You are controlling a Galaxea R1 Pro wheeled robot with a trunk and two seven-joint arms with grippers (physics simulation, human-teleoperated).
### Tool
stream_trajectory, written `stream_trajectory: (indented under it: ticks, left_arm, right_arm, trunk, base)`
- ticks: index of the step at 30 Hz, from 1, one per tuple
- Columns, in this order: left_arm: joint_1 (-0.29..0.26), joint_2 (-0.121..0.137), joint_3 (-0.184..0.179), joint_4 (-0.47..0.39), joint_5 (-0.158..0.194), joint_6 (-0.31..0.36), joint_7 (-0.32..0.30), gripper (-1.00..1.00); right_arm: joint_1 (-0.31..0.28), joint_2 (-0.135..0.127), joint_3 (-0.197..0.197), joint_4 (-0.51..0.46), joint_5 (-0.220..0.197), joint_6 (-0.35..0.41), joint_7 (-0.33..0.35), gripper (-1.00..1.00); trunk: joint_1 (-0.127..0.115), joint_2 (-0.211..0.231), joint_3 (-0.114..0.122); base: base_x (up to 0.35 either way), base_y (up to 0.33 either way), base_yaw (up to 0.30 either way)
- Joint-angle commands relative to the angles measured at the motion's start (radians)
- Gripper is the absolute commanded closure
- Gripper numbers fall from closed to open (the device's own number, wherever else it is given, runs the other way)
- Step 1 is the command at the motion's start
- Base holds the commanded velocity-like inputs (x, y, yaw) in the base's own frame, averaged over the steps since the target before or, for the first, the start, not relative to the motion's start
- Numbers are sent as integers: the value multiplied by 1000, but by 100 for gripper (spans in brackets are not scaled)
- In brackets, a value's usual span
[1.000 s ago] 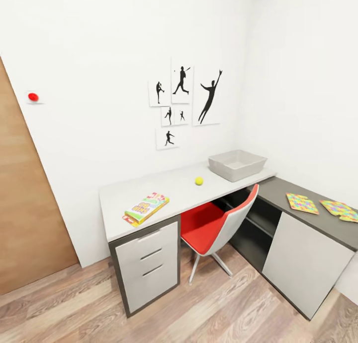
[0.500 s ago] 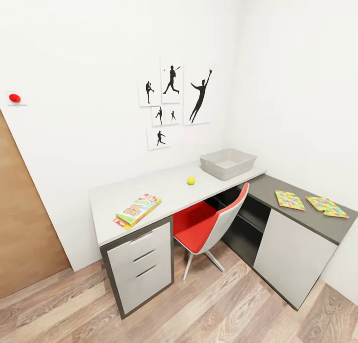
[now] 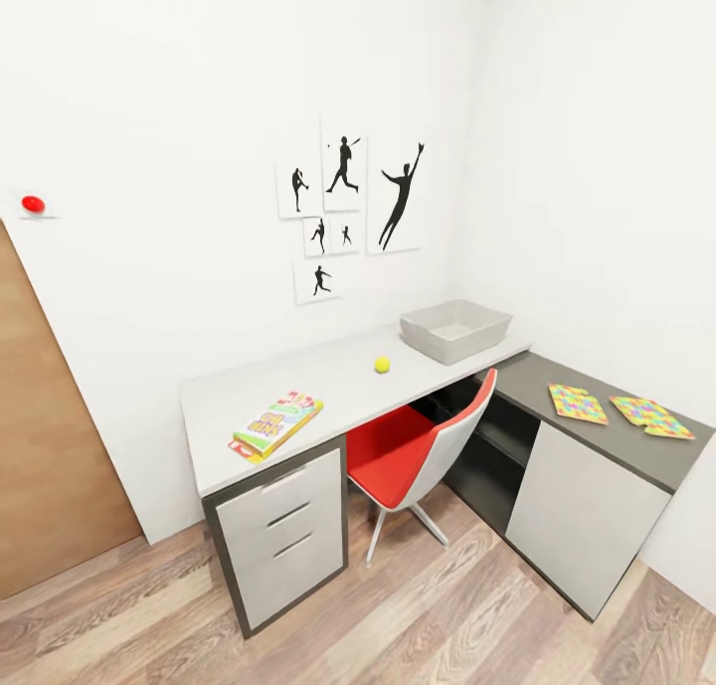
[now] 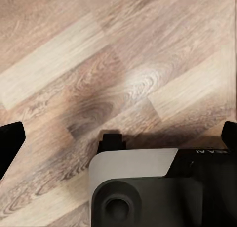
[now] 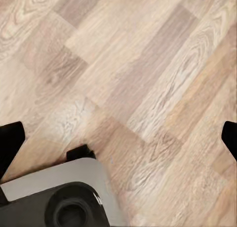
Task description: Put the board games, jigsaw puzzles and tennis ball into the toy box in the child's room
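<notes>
Toy box [image 3: 456, 329], pale grey, shallow, sits at the far end of the pale table [image 3: 229, 397] top, close to the room corner; nothing visible inside it. Tennis ball [image 3: 382, 365] lies on the same top, near the toy box on its chair side, apart from it, not touching. One board game [image 3: 277, 424], yellow-green-red with orange edge, lies flat at the opposite end of the top from the toy box, above the white drawers [image 3: 283, 533], near the front edge and angled to it. Two jigsaw puzzles lie flat on the lower dark grey top [image 3: 636, 453] that adjoins the table just beside the toy box: nearer puzzle [image 3: 578, 404] closer to the toy box, farther puzzle [image 3: 651, 416] just beside the first, a slim gap between them, both well apart from the box itself.

Red-and-white chair [image 3: 423, 452] is tucked under the table between the drawers and the dark top, below the ball. Baseball silhouette pictures [image 3: 350, 204] hang on the white wall above the table, up and toward the drawer side from the toy box. Small red knob [image 3: 33, 204] on the wall far past the drawer end, above a wooden door panel [image 3: 45, 466]. Wood-plank floor [image 3: 418, 615] in front of the table.

Left gripper [image 4: 118, 138]: black fingertips at both edges of the wrist view, spread wide apart, nothing between, plank floor below. Right gripper [image 5: 118, 138]: same, fingers wide apart, holding nothing, over plank floor.
</notes>
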Motion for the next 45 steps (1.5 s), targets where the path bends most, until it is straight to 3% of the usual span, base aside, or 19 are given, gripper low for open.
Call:
stream_trajectory:
  ticks: [1, 4, 5, 8, 10, 14, 15, 17, 20, 25, 35, 45]
  left_arm:
    - [-16, 0, 1, -13, 0, 27, 1, -100]
    - [-54, 1, 1, -31, 1, 72, 1, -100]
    - [-74, 2, 1, -36, 1, 87, 1, -100]
    - [-97, 2, 0, -41, 1, 104, -3, -100]
    - [-105, 2, -1, -42, 2, 111, -7, -100]
    - [-112, 1, -2, -39, 2, 111, -12, -100]
    - [-112, 2, -3, -38, 2, 110, -13, -100]
    - [-113, 3, -5, -36, 3, 109, -14, -100]
    - [-114, 0, -8, -35, 2, 106, -12, -100]
    - [-114, 5, -6, -34, 3, 107, -14, -100]
    - [-113, 4, -9, -33, 1, 107, -16, -100]
    - [-112, 3, -10, -33, -2, 105, -16, -100]
  right_arm:
    - [-7, -3, -31, -18, -24, -23, -19, -100]
    - [-22, -4, -84, -88, -92, -35, -43, -100]
    - [-26, -4, -113, -125, -134, -31, -49, -100]
    - [-30, -3, -154, -180, -209, 7, -53, -100]
    - [-32, -3, -165, -203, -238, 83, -55, -100]
    - [-28, -17, -173, -257, -263, 360, -26, -100]
    - [-25, -19, -175, -293, -265, 439, 9, -100]
    - [-22, -18, -175, -372, -266, 516, 81, -100]
    - [-21, -13, -171, -414, -263, 525, 121, -100]
    - [-20, -8, -153, -391, -229, 489, 141, -100]
    - [-21, -16, -167, -390, -243, 494, 146, -100]
    - [-21, -19, -172, -388, -248, 497, 146, -100]
  trunk:
    - [-4, 7, 2]
    - [-15, 28, 11]
    - [-19, 35, 15]
    - [-31, 56, 24]
    - [-38, 70, 30]
    - [-54, 98, 43]
    - [-58, 105, 46]
    - [-65, 119, 52]
    - [-77, 140, 62]
    - [-96, 175, 77]
    - [-134, 245, 112]
    - [-173, 315, 149]
  base:
    - [0, 0, 0]
    - [0, 0, 0]
    - [0, 0, 0]
    - [0, 0, 0]
    - [0, 0, 0]
    - [0, 0, 0]
    - [0, 0, 0]
    - [0, 0, 0]
    - [0, 0, 0]
    - [0, 0, 0]
    - [14, 0, -85]
    - [262, 0, -257]
